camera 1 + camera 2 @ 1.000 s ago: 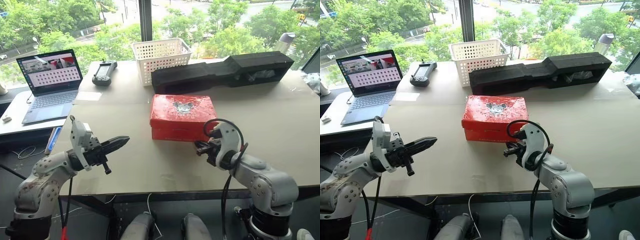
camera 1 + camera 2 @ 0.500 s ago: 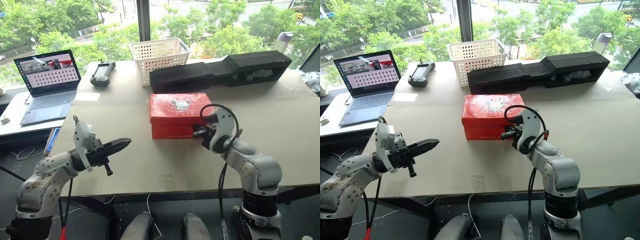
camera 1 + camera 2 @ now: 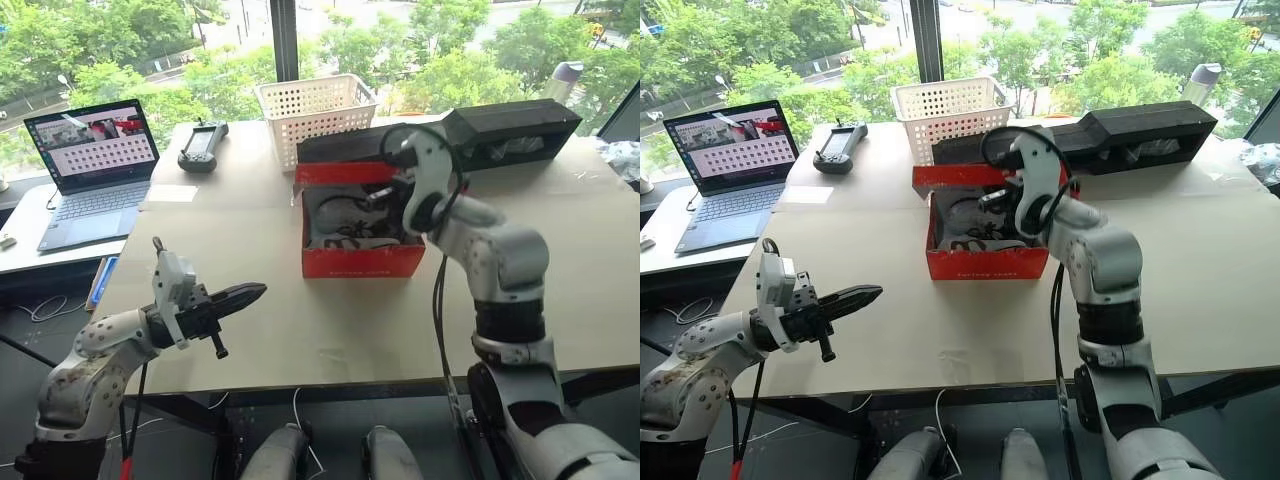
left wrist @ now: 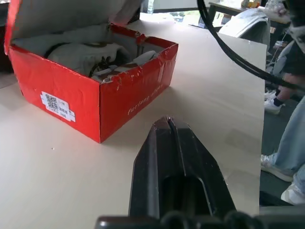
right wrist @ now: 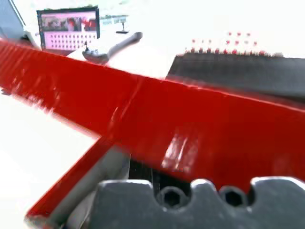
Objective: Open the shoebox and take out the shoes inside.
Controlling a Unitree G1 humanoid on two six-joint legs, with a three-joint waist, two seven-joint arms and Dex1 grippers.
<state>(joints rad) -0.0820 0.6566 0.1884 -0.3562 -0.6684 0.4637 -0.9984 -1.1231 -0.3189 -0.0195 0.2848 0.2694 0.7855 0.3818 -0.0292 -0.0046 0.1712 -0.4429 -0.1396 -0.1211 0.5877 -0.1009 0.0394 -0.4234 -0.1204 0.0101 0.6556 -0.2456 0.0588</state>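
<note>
The red shoebox (image 3: 362,262) stands open in the middle of the table, its lid (image 3: 345,172) raised and tilted back. Inside lie the shoes (image 3: 350,225), light grey with black laces, also seen in the left wrist view (image 4: 90,55). My right gripper (image 3: 378,195) is up at the lid's front lip, fingers shut and pointing under it; the red lid edge (image 5: 190,138) crosses the right wrist view and hides the fingertips. My left gripper (image 3: 258,290) is shut and holds nothing, hovering over the table's near left, pointing toward the box (image 4: 119,95).
Behind the box lie a long black foam block (image 3: 460,135) and a white perforated basket (image 3: 318,115). A controller (image 3: 203,145) and an open laptop (image 3: 90,165) sit at the far left. A person's legs (image 4: 286,143) stand beyond the table's edge.
My right arm rose and went forward from the box's near side, and the lid swung up with it, so the shoes now show. The left arm stayed put.
</note>
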